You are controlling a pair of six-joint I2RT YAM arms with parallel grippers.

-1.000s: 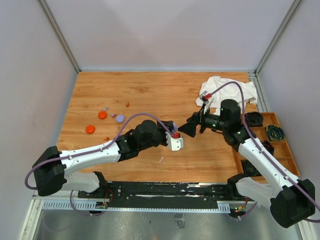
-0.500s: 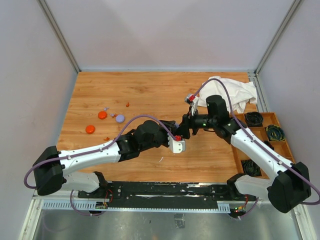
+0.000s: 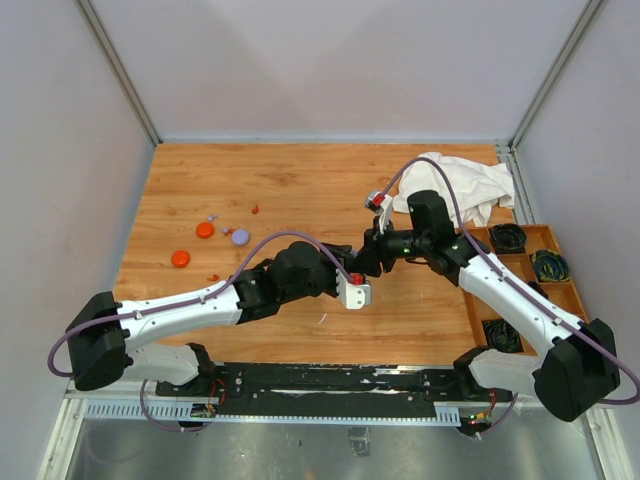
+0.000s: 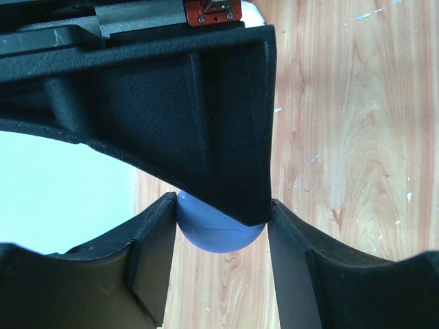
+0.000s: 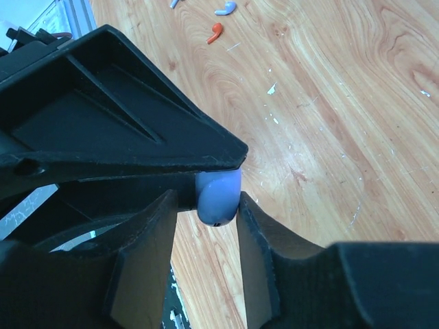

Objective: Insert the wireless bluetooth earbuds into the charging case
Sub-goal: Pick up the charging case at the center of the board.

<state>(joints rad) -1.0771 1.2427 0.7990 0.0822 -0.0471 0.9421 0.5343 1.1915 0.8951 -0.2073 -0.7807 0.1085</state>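
Left gripper (image 4: 218,233): clamped on the lavender rounded plastic charging case (image 4: 209,241), as before.
Right gripper (image 5: 207,209): a second ago apart with jaws wide, now narrowed around the same case, one finger (image 5: 264,240) against it; a full grip cannot be told.
Earbuds: tiny lavender plastic earbud (image 5: 225,8) and tiny orange-red plastic earbud (image 5: 215,31) lie on the wooden table (image 5: 329,103) — well apart from the case, unmoved.
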